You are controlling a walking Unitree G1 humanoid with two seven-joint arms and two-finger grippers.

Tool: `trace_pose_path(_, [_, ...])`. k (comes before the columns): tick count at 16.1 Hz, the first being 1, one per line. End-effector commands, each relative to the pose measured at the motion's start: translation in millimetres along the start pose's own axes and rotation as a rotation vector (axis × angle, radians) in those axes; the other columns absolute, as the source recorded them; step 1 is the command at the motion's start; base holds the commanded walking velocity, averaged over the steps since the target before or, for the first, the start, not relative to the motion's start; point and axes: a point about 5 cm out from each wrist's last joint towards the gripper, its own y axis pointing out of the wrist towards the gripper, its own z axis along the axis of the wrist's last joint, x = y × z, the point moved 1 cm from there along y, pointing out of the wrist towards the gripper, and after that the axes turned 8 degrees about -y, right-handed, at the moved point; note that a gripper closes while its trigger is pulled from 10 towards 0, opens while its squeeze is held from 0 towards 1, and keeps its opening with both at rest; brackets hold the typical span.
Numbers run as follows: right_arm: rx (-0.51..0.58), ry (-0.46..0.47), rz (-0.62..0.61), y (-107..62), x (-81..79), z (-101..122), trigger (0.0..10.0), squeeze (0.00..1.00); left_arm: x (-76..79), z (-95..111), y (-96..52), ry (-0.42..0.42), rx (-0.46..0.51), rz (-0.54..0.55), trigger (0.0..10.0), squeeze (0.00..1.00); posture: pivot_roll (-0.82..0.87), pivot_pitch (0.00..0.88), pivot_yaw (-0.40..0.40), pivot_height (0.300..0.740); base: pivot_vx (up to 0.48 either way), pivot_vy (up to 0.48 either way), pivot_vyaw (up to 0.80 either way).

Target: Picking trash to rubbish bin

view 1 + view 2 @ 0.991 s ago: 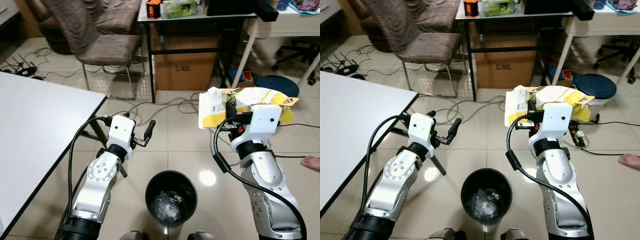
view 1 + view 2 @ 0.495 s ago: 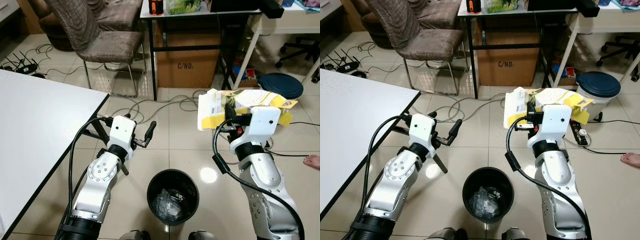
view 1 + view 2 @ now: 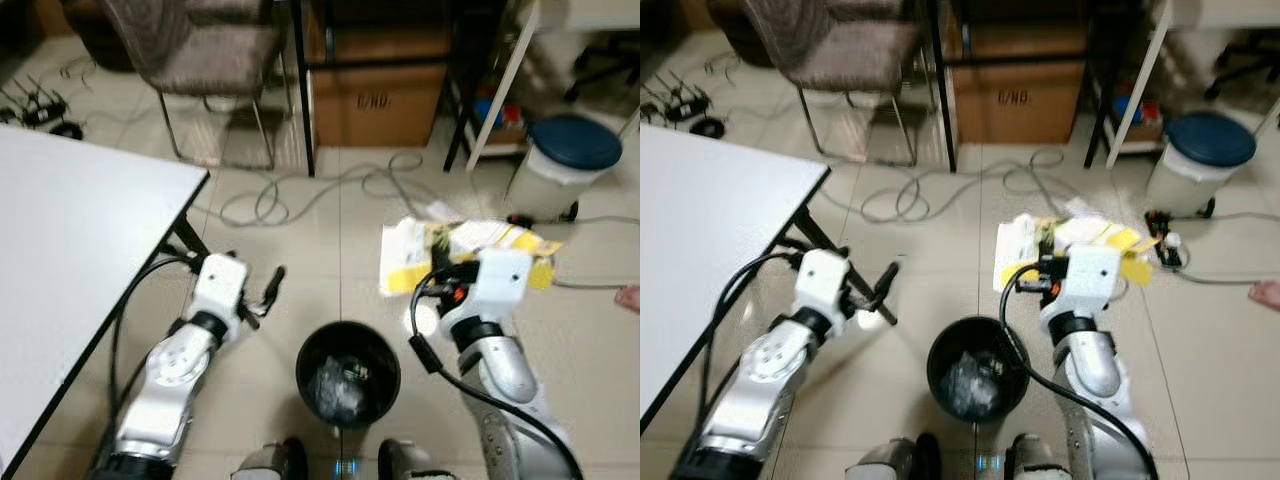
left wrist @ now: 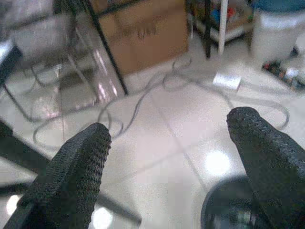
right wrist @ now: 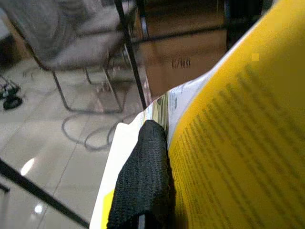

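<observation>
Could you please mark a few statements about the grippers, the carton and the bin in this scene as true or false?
1. The right gripper is shut on the yellow and white carton. True.
2. The black bin is empty. False: it already holds crumpled trash.
3. The left gripper is open and holds nothing. True.
4. The carton lies inside the bin. False: it is held above the floor, beyond the bin's rim.

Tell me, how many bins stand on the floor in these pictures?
2. A black bin stands between the two arms, with trash inside. A white bin with a blue lid stands farther off, on the robot's right. Others may be hidden.
</observation>
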Motion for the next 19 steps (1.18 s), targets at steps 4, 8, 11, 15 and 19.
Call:
trace_pose_path(4, [-0.081, 0.032, -0.004, -8.9, -11.3, -27, 0.0, 0.00, -17.0, -34, -24.5, 0.036, -0.120, 0.022, 10.0, 0.00, -0.04, 0.312, 0.109, 0.740, 0.000, 0.000, 0.00])
trace_pose_path(8, [-0.175, 0.060, -0.001, -21.6, -17.5, -54, 0.0, 0.00, -28.4, -43, -37.2, 0.056, -0.152, 0.029, 10.0, 0.00, -0.02, 0.340, 0.103, 0.740, 0.000, 0.000, 0.00])
trace_pose_path(11, [-0.190, 0.061, 0.007, -26.4, -19.7, -59, 0.0, 0.00, -30.9, -43, -44.5, 0.061, -0.155, 0.025, 10.0, 0.00, -0.02, 0.348, 0.098, 0.740, 0.000, 0.000, 0.00])
trace_pose_path(15, [-0.208, 0.076, 0.009, -30.5, -19.9, -64, 0.0, 0.00, -27.0, -47, -47.4, 0.057, -0.160, 0.021, 10.0, 0.00, -0.02, 0.349, 0.093, 0.740, 0.000, 0.000, 0.00])
trace_pose_path(19, [-0.206, 0.082, 0.004, -31.6, -19.1, -64, 0.0, 0.00, -26.7, -48, -47.6, 0.057, -0.163, 0.015, 10.0, 0.00, -0.03, 0.346, 0.094, 0.740, 0.000, 0.000, 0.00])
